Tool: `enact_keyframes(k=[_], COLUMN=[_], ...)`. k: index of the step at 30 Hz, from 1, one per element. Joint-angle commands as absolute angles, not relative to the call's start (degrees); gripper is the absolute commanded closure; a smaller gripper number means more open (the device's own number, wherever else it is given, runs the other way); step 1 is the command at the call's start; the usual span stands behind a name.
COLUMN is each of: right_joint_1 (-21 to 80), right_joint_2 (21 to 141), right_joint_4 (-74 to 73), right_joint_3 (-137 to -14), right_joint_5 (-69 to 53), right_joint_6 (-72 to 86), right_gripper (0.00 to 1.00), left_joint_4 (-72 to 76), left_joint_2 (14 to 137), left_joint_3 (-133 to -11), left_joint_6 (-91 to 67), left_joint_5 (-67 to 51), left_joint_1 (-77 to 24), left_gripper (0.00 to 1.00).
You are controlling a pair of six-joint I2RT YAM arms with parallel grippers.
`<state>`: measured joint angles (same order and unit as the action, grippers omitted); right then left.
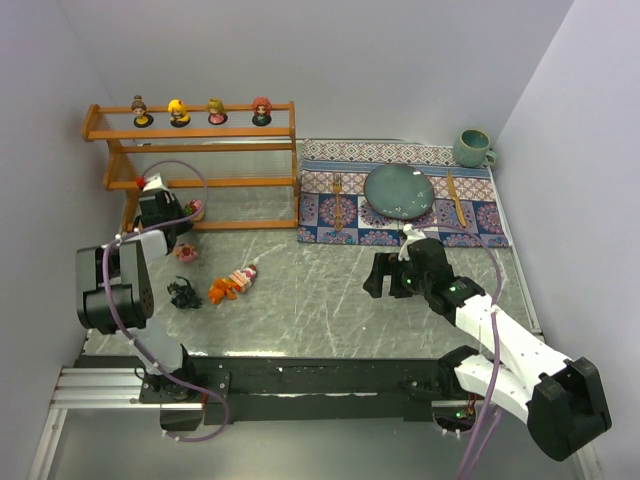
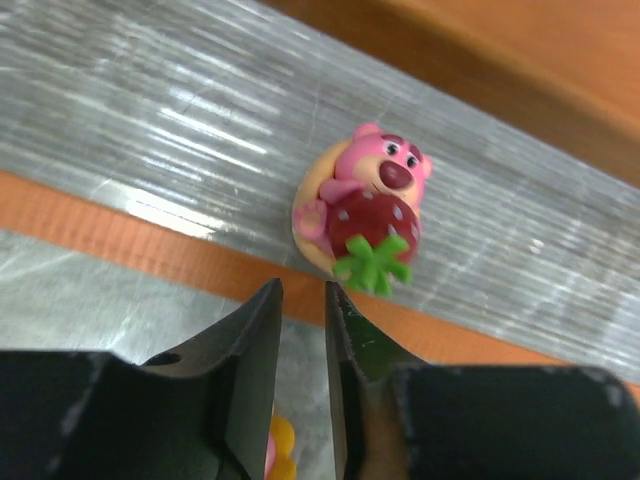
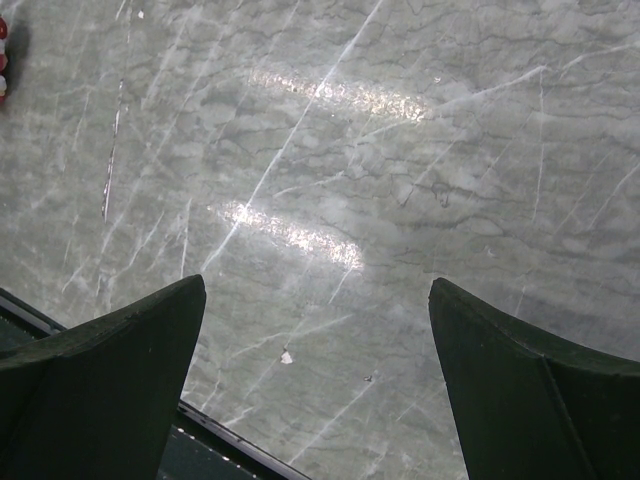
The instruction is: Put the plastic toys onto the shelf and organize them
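The orange-brown shelf (image 1: 190, 135) stands at the back left, with several big-headed dolls (image 1: 179, 112) lined up on its top tier. A pink bear toy holding a strawberry (image 2: 365, 205) sits on the bottom tier (image 2: 150, 250), also seen from above (image 1: 195, 209). My left gripper (image 2: 303, 295) hovers just in front of it, jaws slightly open with nothing between them. More toys lie on the table: a pink-yellow one (image 1: 186, 251), a dark one (image 1: 183, 293), an orange one (image 1: 222, 290) and a pink-white doll (image 1: 243, 277). My right gripper (image 3: 318, 283) stands wide open over bare table (image 1: 385, 275).
A patterned placemat (image 1: 480, 215) at the back right carries a teal plate (image 1: 398, 190), a fork (image 1: 338, 195) and a knife (image 1: 455, 200). A teal mug (image 1: 472, 148) stands behind it. White walls close in on three sides.
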<state>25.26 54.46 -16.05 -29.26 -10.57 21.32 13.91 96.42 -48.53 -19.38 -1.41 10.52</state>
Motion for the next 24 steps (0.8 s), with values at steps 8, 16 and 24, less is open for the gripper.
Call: enact_keyframes(k=[8,16,24], right_joint_1=[25.66,25.75,26.54], right_joint_2=[53.43,55.89,57.66], right_joint_4=[-12.57,-8.71,-7.30], right_joint_3=[-30.15,-29.09,-28.74], right_joint_5=[-14.84,-18.89,-19.69], right_joint_6=[21.80,23.90,25.05], right_gripper=[0.00,0.00,0.00], left_joint_4=[3.10,-11.50,-26.71], left_joint_2=[76.14,66.63,69.95], left_joint_3=[-42.02,-40.60,-46.66], left_joint_6=[-23.02,-27.23,-34.19], left_joint_5=[-0.88,11.82,25.83], left_joint_1=[8.97,-7.71,-26.25], left_gripper=[0.53,0.27,0.12])
